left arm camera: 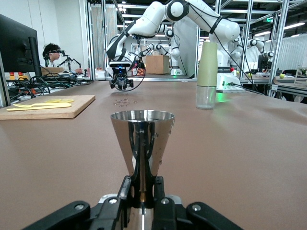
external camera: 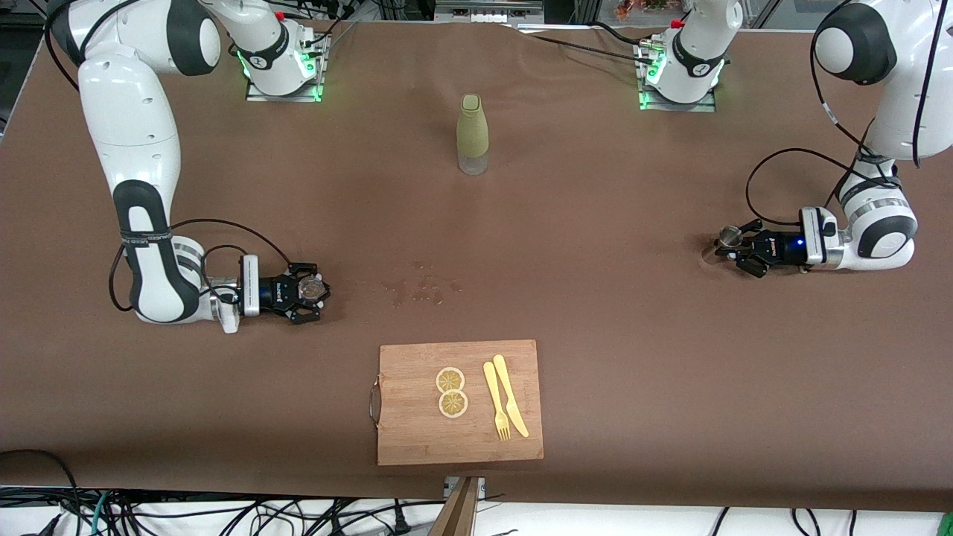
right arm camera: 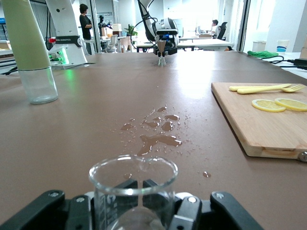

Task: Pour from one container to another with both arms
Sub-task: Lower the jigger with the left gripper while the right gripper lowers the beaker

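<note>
A clear glass beaker (external camera: 312,286) stands on the brown table toward the right arm's end, and my right gripper (external camera: 307,291) is shut on it, low over the table. In the right wrist view the beaker (right arm camera: 133,184) fills the space between the fingers of the right gripper (right arm camera: 136,203). Toward the left arm's end, my left gripper (external camera: 733,244) is shut on a small steel jigger (external camera: 728,236). The left wrist view shows the jigger (left arm camera: 142,139) upright, pinched at its narrow waist by the left gripper (left arm camera: 142,187).
A green bottle with a clear base (external camera: 473,134) stands mid-table near the bases. Spilled drops (external camera: 421,286) wet the cloth between the grippers. A wooden board (external camera: 417,439) nearest the front camera carries two lemon slices (external camera: 451,391) and a yellow knife and fork (external camera: 505,406).
</note>
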You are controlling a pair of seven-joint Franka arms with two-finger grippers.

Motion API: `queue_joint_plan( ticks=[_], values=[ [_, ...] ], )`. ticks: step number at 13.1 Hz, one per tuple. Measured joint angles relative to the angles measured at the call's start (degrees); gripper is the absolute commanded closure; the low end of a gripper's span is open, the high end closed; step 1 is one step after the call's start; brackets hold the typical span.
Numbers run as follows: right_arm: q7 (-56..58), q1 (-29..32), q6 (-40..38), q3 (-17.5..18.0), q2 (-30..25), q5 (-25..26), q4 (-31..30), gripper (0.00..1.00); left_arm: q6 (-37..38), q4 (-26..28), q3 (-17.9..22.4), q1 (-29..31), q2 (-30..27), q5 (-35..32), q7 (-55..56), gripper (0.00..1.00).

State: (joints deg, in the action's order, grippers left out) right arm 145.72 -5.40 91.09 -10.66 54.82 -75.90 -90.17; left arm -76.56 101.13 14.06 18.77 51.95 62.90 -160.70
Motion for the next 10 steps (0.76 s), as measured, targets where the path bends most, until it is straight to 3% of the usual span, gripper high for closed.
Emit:
queue_joint_plan(
  ticks=[1, 2, 5, 8, 10],
  values=[
    [0.4, 0.0, 0.0, 0.1, 0.2, -0.1, 0.0, 0.85, 0.1, -0.2, 0.0, 0.0, 0.1, 0.0, 0.0, 0.57],
    [1.0, 0.0, 0.0, 0.1, 0.5, -0.2, 0.0, 0.84, 0.1, -0.2, 0.3, 0.0, 0.2, 0.0, 0.0, 0.01],
    [3.3, 0.1, -0.7, 0.1, 2.5, -1.1, 0.0, 0.78, -0.1, -0.9, 0.8, 0.0, 0.4, 0.0, 0.0, 0.0],
    [3.5, 0.3, -1.3, 0.1, 2.7, -1.5, 0.0, 0.57, -1.5, -3.9, 1.9, 0.0, 0.4, -0.7, 2.3, 0.0],
    [3.5, 0.3, -1.3, -0.1, 2.7, -1.5, 0.0, 0.44, -2.7, -8.2, 2.8, -0.1, 0.3, -5.1, 6.2, 0.0]
  ],
)
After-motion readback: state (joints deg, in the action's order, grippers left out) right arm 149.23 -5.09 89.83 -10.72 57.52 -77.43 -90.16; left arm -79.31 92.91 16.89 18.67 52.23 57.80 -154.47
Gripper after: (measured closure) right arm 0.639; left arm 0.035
